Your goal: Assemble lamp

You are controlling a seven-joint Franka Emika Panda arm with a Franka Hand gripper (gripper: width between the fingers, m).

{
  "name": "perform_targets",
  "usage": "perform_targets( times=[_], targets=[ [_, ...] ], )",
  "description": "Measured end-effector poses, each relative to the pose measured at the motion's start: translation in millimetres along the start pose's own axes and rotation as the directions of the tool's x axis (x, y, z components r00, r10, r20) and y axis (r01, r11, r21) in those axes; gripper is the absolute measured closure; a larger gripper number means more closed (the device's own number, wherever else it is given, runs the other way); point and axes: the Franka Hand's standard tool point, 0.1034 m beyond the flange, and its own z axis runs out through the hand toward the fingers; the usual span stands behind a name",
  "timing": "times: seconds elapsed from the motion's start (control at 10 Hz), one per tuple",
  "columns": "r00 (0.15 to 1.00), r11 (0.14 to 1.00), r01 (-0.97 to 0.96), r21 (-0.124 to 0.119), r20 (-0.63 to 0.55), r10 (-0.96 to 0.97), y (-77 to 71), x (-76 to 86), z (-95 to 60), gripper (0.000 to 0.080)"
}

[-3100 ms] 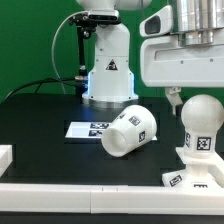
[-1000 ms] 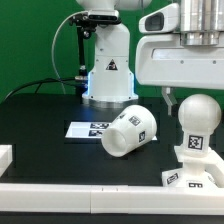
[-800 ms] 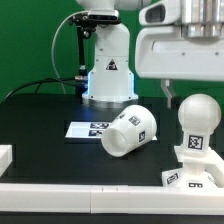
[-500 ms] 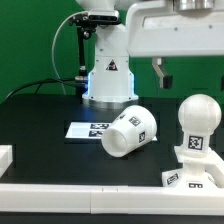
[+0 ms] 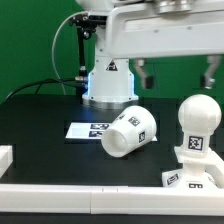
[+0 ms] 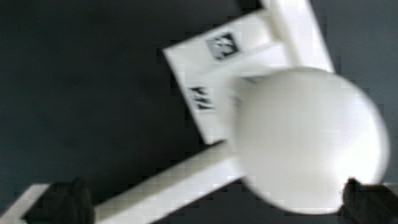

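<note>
Matte white plastic makes up all 3 lamp parts you have on the black table (image 5: pixel 40 115). The bulb (image 5: pixel 200 115) stands upright on the base (image 5: pixel 198 160) at the exterior view's right, which reads as the bulb step done; whether it is fully seated you cannot confirm from these views. The shade (image 5: pixel 128 131) lies on its side near the table's middle, just beside the marker board (image 5: pixel 85 129), its open mouth turned toward the exterior view's left and down; nothing shows inside it, though the interior is mostly hidden. The gripper (image 5: pixel 176 74) hangs above the table, up and to the exterior view's left of the bulb, touching nothing. Its jaws are spread wide with nothing between them: in the wrist view the 2 dark fingertips (image 6: pixel 64 201) sit well apart and the bulb's rounded head (image 6: pixel 311 135) fills the space beyond them. That empty, spread posture suits an approach to the shade, which in my judgement is the 1 part left to fit. Expect the tipped, tapered shade to roll if you pinch it off-centre.
</note>
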Motion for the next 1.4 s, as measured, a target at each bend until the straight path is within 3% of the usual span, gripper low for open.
perform_targets(
  times=[0.1,0.2,0.5,0.6,0.9,1.0,1.4],
  targets=[
    [1.000,1.000,0.020,0.004,0.001,-0.020,19.9,1.6,-4.8,0.0101],
    [1.000,1.000,0.018,0.006,-0.005,-0.018,25.0,5.3,-7.2,0.0101],
    [0.988,0.988,0.156,0.001,-0.002,-0.156,23.9,4.0,-5.2,0.0101],
    [0.992,0.992,0.128,0.014,0.018,-0.128,28.1,2.6,-2.1,0.0101],
    [0.985,0.994,-0.092,0.058,0.151,0.082,81.5,7.5,20.9,0.0101],
    [0.984,0.993,-0.105,0.051,0.148,0.096,87.5,9.0,24.8,0.0101],
    [0.944,0.955,-0.296,0.027,0.163,0.288,86.3,7.4,28.9,0.0101]
  ],
)
